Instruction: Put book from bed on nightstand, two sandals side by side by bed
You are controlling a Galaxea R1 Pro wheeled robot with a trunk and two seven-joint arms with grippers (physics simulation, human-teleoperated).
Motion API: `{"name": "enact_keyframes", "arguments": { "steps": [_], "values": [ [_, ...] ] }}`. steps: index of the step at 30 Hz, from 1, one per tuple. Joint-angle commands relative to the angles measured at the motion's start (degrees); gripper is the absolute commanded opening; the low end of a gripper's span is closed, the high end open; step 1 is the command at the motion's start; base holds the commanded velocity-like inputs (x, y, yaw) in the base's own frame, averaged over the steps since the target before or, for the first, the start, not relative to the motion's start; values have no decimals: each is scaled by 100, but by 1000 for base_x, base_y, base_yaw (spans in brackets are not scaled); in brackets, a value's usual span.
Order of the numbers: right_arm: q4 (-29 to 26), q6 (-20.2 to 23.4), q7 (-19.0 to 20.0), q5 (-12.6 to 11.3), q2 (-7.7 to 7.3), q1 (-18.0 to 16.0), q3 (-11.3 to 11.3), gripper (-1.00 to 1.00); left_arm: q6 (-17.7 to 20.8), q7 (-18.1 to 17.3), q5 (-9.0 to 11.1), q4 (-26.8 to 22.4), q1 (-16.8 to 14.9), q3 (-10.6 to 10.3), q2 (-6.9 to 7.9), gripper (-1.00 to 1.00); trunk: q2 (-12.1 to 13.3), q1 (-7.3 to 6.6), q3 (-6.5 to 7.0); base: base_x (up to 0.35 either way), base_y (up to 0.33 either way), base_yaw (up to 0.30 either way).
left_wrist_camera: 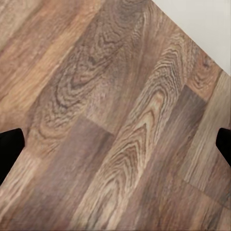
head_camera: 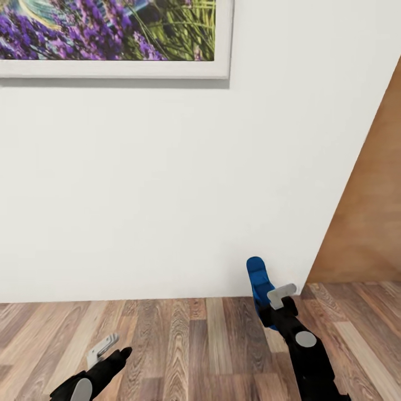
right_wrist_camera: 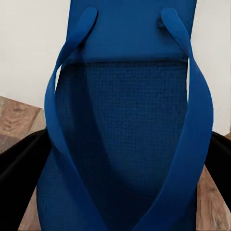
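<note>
Right gripper (head_camera: pixel 273 312) pinches one blue sandal (head_camera: pixel 257 284) by its end, long axis upright ahead of the jaws, above the wood floor (head_camera: pixel 184 345) near the white wall (head_camera: pixel 167 184). Left gripper (head_camera: pixel 111 348) empty, jaws spread.

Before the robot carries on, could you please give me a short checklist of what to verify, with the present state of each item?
1. Right claw holds the blue sandal: ok; straps sit between its fingers.
2. Left claw free: ok, open over bare wood floor.
3. Path ahead: not ok, white wall close in front.
4. Bed position: cannot tell.
5. Second sandal's place: cannot tell.
</note>
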Motion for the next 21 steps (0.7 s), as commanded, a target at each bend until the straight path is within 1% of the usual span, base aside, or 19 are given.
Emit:
{"name": "enact_keyframes", "arguments": {
  "steps": [1, 3, 6, 7, 10, 11, 16, 21],
  "values": [
    [-13, 13, 49, 53, 5, 5, 3, -100, 26, 46, 62, -7, -4, 10, -3, 100, -3, -1, -6, 0, 0, 293],
    [-13, 46, 49, 16, 5, 29, 47, -100, 6, 52, 47, -5, 7, 22, 5, 100, -3, -1, -6, -20, 0, 293],
    [-12, 160, 59, 12, 5, 32, 53, -100, 3, 58, 54, 5, 10, 44, 11, 100, -3, -1, -6, -133, 2, 293],
    [-10, 429, 876, 18, 5, 24, 30, -100, -10, 63, 75, 104, 13, 91, 18, 100, -3, -1, -6, -267, 182, 293],
    [-10, 451, 1085, 21, 5, 22, 20, -100, -22, 63, 76, 114, 16, 115, 19, 100, -3, -1, -6, -249, 208, 293],
    [-9, 465, 1215, 23, 5, 9, 13, -100, -27, 63, 77, 137, 18, 248, 20, 100, -3, -1, -6, -182, 262, 293],
    [-9, 466, 1296, 19, 5, -22, 9, -100, -32, 63, 77, 154, 21, 369, 16, 100, -3, -1, -6, -117, 287, 293],
    [-13, 466, 1354, 17, 5, -32, 15, -100, -35, 62, 81, 158, 22, 405, 12, 100, -3, -1, -6, -31, 314, 293]
  ]
}}
